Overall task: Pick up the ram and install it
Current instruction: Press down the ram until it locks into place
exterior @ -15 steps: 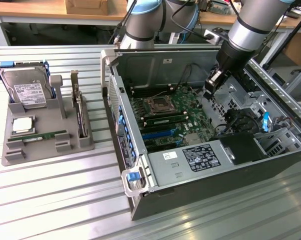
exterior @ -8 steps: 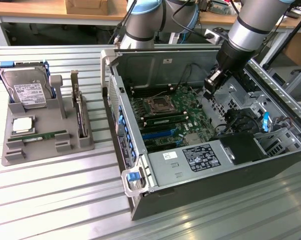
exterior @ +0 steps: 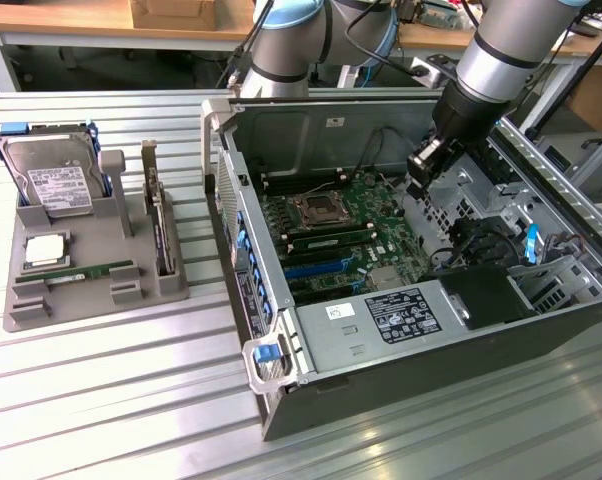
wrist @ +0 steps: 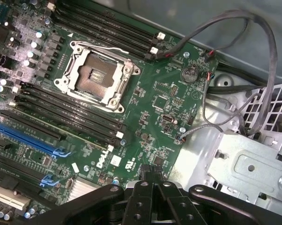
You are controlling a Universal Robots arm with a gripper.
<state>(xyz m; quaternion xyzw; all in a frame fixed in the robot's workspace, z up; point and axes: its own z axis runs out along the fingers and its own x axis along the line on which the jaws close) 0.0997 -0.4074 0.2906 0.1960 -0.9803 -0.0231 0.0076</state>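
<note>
the counter (exterior: 101, 400) is a bed of ribbed aluminium slats running across the exterior view, pale grey, with soft glare along the ridges near the bottom edge. behind it, at the top of the exterior view, stands a wooden workbench (exterior: 71, 18) with a light tan top on a white frame, dark shadow beneath it. a cardboard box (exterior: 186, 12) sits on that bench. at the exterior view's right, another tan surface (exterior: 593, 45) shows, with a brown cardboard side (exterior: 599, 95) under it. the light is even and bright.
</note>
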